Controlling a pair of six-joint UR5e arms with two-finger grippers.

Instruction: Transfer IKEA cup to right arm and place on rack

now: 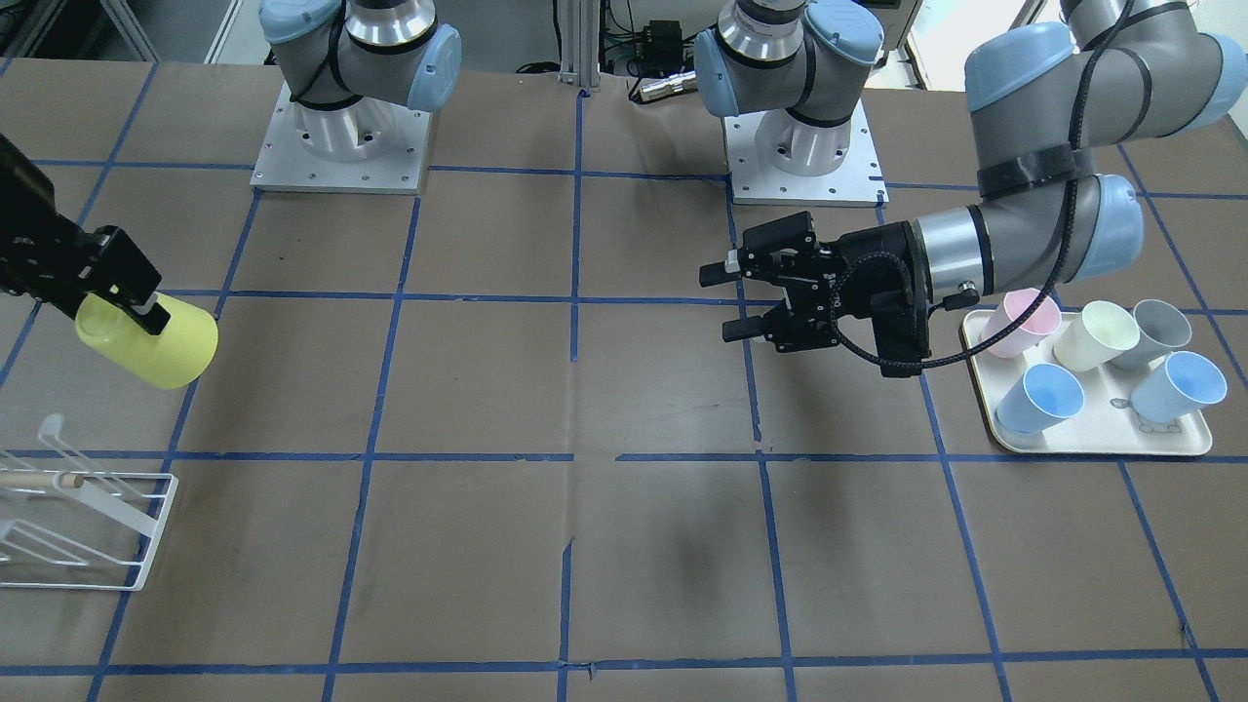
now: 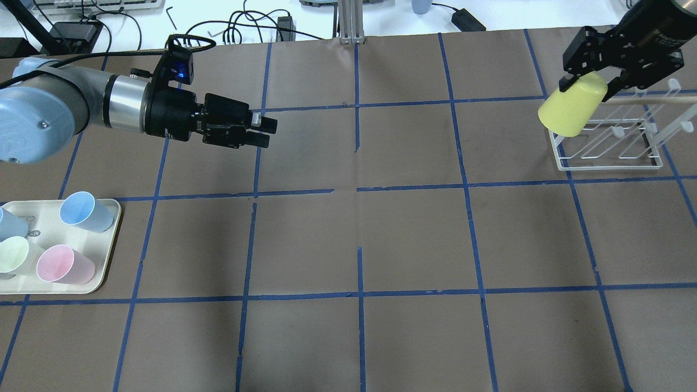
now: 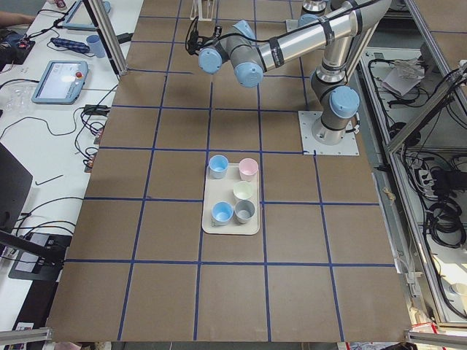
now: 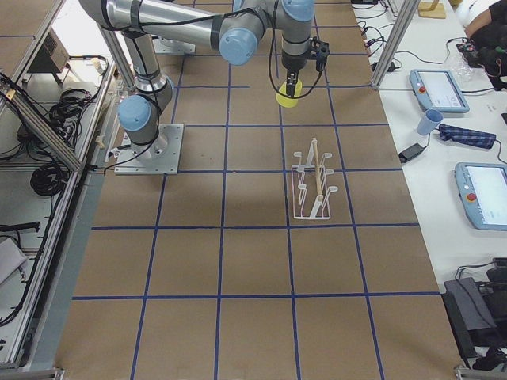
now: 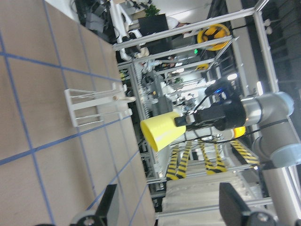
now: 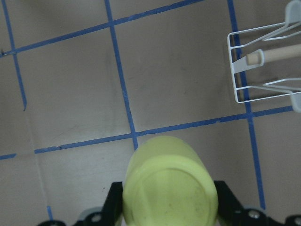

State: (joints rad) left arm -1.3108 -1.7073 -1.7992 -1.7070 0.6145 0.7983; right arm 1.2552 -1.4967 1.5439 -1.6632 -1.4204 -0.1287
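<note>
My right gripper is shut on the narrow base end of the lemon-yellow IKEA cup. It holds the cup tilted in the air, mouth away from the gripper. The cup hangs just off the end of the white wire rack that faces the table's middle, apart from it. The cup, rack and right gripper also show in the front view. The right wrist view shows the cup's base and the rack. My left gripper is open and empty over the table, pointing at the cup.
A cream tray at the table's left end holds pink, blue and pale cups. In the front view the tray sits just past the left forearm. Both arm bases stand at the robot's edge.
</note>
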